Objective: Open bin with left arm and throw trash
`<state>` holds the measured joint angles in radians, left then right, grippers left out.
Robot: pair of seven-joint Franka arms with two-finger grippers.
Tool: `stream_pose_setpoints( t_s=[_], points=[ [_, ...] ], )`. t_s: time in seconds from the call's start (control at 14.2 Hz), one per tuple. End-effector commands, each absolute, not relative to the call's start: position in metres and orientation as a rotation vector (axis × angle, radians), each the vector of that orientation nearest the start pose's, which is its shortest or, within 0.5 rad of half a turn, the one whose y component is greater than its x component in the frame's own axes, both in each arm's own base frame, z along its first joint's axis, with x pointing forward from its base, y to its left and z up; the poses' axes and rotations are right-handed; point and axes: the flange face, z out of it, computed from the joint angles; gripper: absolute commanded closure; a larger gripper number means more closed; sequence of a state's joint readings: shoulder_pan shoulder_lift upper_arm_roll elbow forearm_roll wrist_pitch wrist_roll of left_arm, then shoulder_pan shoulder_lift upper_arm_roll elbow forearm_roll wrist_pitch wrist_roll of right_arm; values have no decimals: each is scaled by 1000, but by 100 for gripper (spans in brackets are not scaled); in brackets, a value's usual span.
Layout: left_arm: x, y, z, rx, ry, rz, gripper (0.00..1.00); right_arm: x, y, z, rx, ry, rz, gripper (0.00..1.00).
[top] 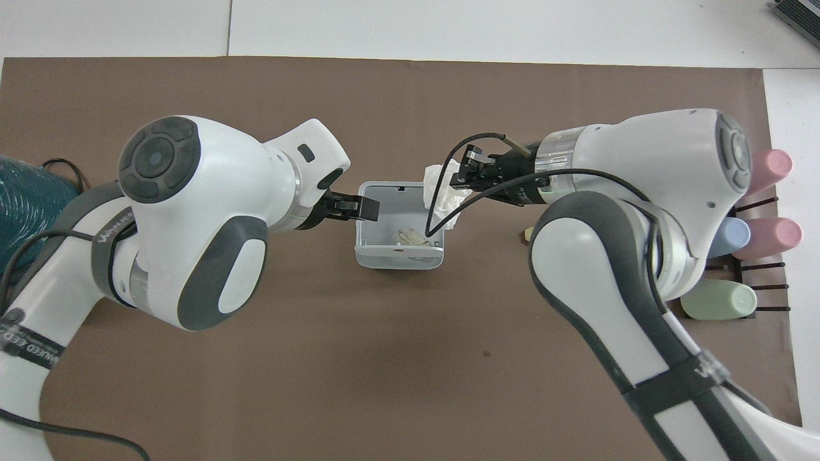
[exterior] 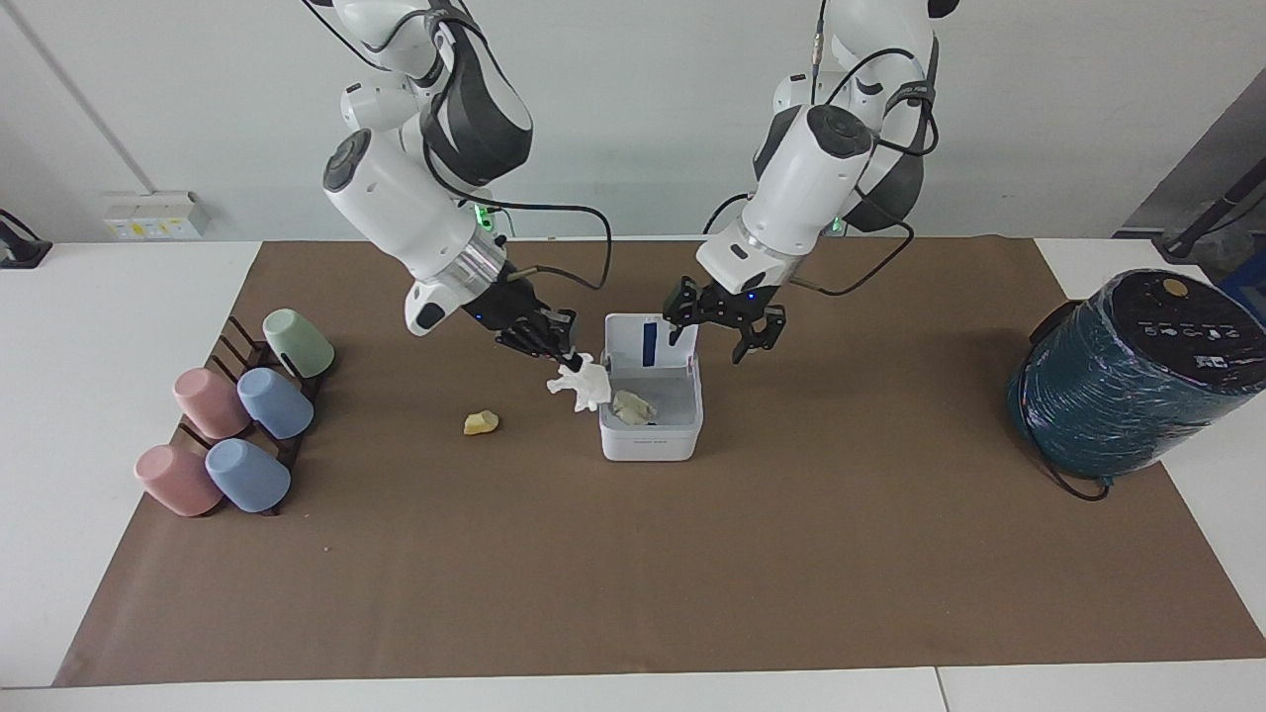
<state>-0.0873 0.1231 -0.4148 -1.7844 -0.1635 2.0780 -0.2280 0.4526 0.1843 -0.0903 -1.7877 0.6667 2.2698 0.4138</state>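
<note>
Right gripper [exterior: 571,360], clamped on the white tissue wad [exterior: 584,385], hangs at the bin [exterior: 650,432] rim on the right arm's side, so an early release could drop the wad outside; left gripper [exterior: 719,330] is spread empty over the raised lid [exterior: 648,341] (a bump could shut it). Count: one bin; three scraps, namely the held wad, one cream wad [exterior: 633,405] inside, one yellow scrap [exterior: 481,422] on the mat [exterior: 633,564] beside the bin toward the right arm's end; five cups [exterior: 247,420]; one teal cylinder [exterior: 1137,371].

I work in what looks like a robotics lab. My two white arms stand at a white surface [exterior: 119,326] covered by a brown paper mat [exterior: 633,554], against a bare pale wall [exterior: 633,119] with a socket strip [exterior: 153,215]. Pastel cups [exterior: 237,420] on a rack look like test props.
</note>
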Motion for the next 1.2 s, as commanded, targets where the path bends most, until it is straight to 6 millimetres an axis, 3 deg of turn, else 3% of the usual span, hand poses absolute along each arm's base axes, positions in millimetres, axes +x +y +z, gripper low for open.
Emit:
stream_pose_setpoints(
  t_s=[0.0,0.07,0.14,0.21,0.28,0.56,0.71,0.85,0.99,1.13],
  points=[
    [530,-253,535,-3266,303,-156,0,589,287,458,-2446,545,-89,100],
    [526,-240,546,-3240,282,-147,0,586,299,449,-2455,534,-93,100],
    [522,-229,554,-3227,256,-127,0,585,300,445,-2460,533,-86,82],
    [518,-217,562,-3216,224,-103,0,587,295,443,-2462,541,-78,22],
    [516,-206,567,-3209,199,-86,0,587,294,443,-2464,538,-85,0],
    [509,-181,579,-3187,163,-40,0,592,286,449,-2471,528,-124,0],
    [510,-175,584,-3125,183,-63,0,608,240,464,-2542,453,-239,0],
    [512,-158,585,-3114,192,-34,0,619,192,458,-2714,245,-335,0],
    [519,-124,590,-3120,196,-16,0,612,158,436,-2848,51,-346,0],
    [525,-92,606,-3140,199,-18,0,598,132,401,-2935,-156,-296,0]
  ],
)
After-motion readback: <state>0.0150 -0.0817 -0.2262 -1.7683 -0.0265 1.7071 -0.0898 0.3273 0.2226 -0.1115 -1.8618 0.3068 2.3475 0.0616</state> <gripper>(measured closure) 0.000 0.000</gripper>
